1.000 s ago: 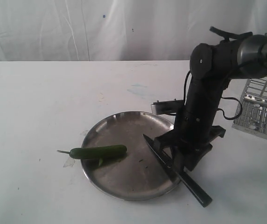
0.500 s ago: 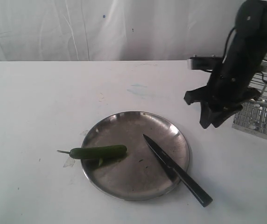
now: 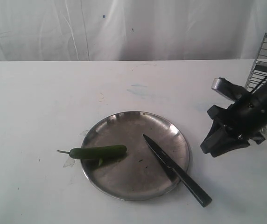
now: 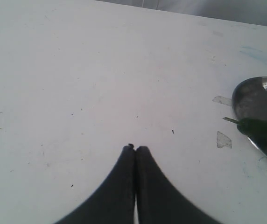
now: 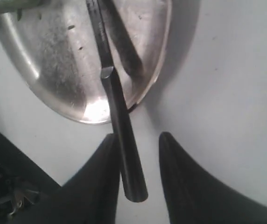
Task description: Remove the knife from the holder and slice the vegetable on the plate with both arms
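The round metal plate [image 3: 124, 128] lies mid-table. On its left part rests the green vegetable [image 3: 98, 152], its stem poking over the rim. The dark knife [image 3: 171, 168] lies loose across the plate's right side, handle off the rim on the table. My right gripper [image 3: 213, 147] hangs open to the right of the plate, apart from the knife. In the right wrist view the knife's handle [image 5: 124, 154] shows below the open right gripper [image 5: 137, 135], beside the plate [image 5: 54, 56]. My left gripper [image 4: 136, 148] is shut and empty over bare table, away from the plate [image 4: 259, 93] and vegetable [image 4: 257, 127]. The wire holder [image 3: 266, 56] stands far right.
A white curtain closes off the back of the white table. Two scraps of clear tape [image 4: 224, 139] stick to the table near the plate's left rim. A faint blue smudge [image 3: 138, 91] marks the table behind the plate.
The right gripper, low over the knife's handle a second ago, rose and swung right towards the holder, then dropped lower at the right edge. Knife, plate and vegetable stayed put.
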Controlling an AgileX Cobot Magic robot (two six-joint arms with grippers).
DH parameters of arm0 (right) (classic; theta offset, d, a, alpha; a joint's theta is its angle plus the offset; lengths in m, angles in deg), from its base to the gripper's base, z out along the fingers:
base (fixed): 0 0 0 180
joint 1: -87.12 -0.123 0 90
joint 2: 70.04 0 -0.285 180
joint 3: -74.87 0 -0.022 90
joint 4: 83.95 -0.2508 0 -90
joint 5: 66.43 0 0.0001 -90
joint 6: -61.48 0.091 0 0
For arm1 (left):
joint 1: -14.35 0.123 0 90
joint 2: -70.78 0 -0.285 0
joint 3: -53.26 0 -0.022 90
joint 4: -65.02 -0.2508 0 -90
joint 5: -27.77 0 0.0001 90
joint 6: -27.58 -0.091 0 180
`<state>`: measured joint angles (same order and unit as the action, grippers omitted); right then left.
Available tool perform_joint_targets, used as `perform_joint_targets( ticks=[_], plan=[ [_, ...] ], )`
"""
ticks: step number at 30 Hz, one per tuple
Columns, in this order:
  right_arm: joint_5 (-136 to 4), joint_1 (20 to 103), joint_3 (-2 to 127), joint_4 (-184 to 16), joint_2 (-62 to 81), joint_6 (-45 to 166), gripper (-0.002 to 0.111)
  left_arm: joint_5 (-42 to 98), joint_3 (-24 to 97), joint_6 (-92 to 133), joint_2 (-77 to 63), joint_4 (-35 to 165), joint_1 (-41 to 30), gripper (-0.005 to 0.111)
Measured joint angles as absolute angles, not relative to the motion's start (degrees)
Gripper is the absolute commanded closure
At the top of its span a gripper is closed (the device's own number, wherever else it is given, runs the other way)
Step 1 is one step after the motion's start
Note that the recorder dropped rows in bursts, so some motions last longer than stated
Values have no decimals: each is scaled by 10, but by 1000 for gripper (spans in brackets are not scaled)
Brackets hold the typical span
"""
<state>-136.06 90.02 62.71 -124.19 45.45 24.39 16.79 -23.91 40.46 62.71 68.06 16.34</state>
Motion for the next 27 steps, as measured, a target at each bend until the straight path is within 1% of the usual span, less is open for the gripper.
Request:
perform_joint_targets(
  ticks=[1, 3, 4, 6, 7, 14, 27],
  plan=[
    [-1361, 900, 617, -1249, 455, 234, 80, 168, -239, 405, 627, 681, 163, 107],
    [-1361, 900, 582, -1259, 455, 198, 72, 168, -239, 405, 627, 681, 163, 107],
    [-1361, 900, 570, -1262, 455, 185, 61, 168, -239, 405, 627, 681, 163, 107],
    [-1360, 899, 536, -1268, 455, 168, 48, 168, -239, 405, 627, 681, 163, 107],
    [-1360, 899, 516, -1276, 455, 163, 46, 168, -239, 405, 627, 681, 163, 107],
    [-1360, 899, 475, -1340, 455, 83, 46, 168, -239, 405, 627, 681, 163, 107],
    [-1350, 899, 473, -1344, 455, 70, 46, 168, -239, 405, 627, 681, 163, 107]
  ],
)
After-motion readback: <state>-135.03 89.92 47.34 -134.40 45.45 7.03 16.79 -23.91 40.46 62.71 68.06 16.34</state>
